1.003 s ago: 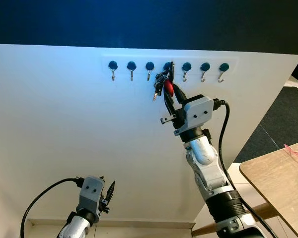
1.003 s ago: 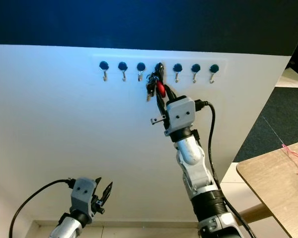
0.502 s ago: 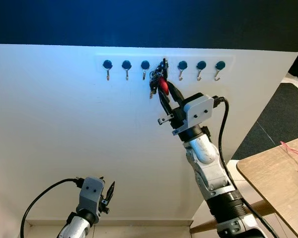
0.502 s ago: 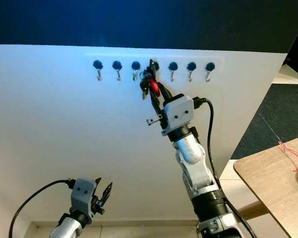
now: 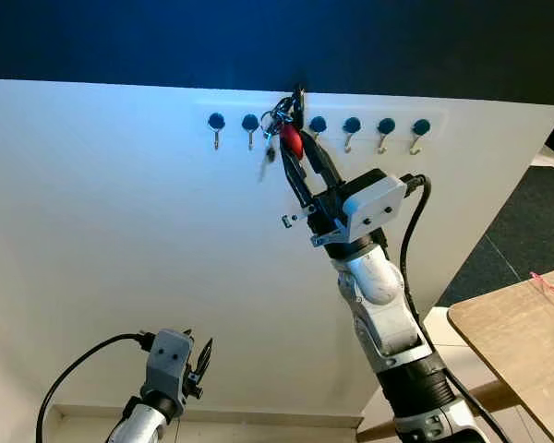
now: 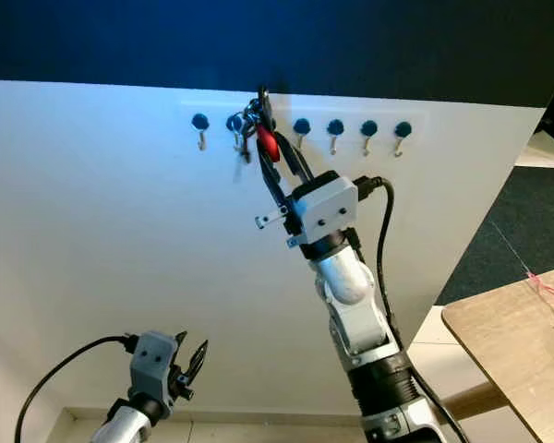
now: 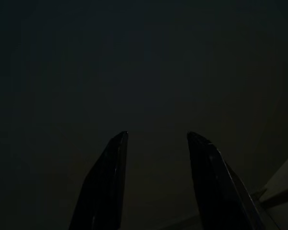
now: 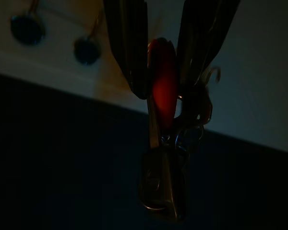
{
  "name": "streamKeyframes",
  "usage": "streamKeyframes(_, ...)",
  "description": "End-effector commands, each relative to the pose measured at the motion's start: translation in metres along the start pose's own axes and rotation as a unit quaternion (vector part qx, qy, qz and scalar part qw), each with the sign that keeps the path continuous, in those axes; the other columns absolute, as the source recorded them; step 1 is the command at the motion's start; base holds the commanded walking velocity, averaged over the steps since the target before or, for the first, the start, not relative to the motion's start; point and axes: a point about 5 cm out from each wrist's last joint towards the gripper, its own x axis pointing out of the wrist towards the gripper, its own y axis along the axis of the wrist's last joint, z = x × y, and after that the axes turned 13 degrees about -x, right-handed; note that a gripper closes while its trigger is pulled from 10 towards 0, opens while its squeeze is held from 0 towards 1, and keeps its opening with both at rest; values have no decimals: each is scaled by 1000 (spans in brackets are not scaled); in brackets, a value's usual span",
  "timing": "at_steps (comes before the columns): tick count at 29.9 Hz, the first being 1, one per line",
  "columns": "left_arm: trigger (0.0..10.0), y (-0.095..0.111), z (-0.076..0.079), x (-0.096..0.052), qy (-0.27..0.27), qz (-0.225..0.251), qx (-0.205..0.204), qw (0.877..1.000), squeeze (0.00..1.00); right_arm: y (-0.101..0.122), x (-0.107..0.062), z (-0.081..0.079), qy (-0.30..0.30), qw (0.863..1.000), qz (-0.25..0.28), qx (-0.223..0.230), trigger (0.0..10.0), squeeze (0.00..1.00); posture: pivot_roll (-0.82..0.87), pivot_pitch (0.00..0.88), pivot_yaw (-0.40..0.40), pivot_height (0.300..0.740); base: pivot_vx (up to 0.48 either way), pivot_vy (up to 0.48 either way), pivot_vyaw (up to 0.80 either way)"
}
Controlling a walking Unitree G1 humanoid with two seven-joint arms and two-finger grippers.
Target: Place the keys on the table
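Keys higher now, in right tool

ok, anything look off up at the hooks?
Yes: the keys sit skewed up by the rail's top edge, pinched in the right gripper, not hanging straight from a hook. Nothing looks damaged.

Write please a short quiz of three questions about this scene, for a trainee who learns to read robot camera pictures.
1. True or false: the right gripper holds the keys by their red tag, up at the row of hooks.
2. Multiple choice: where is the left gripper? A) at the hooks B) low, idle by the wall C) over the table
3. Fill in: the wooden table stands at the robot's ____ side.

Key: 1 true; 2 B; 3 right.
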Motion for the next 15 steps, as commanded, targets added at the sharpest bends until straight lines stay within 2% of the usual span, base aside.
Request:
streamKeyframes(1,10000,-3,3,-1,-5,-5,0,1000,0,-1,-2,-2,11,1000,-5,6,10000,0,71,0,-34,740,0,0,0)
streamKeyframes(3,10000,-3,3,-1,-6,-7,0,1000,0,-9,-7,-14,45,998,-38,32,10000,0,71,0,-34,740,0,0,0)
streamKeyframes(7,10000,-3,3,-1,-6,-8,0,1000,0,-13,-9,-19,63,996,-55,44,10000,0,70,0,-33,740,0,0,0)
streamKeyframes(9,10000,-4,3,-2,-6,-9,0,1000,0,-17,-9,-25,83,992,-70,66,10000,0,69,0,-33,740,0,0,0)
streamKeyframes(15,10000,-3,4,-1,-5,-8,0,1000,0,-19,-4,-30,105,986,-74,106,10000,0,71,0,-33,740,0,0,0)
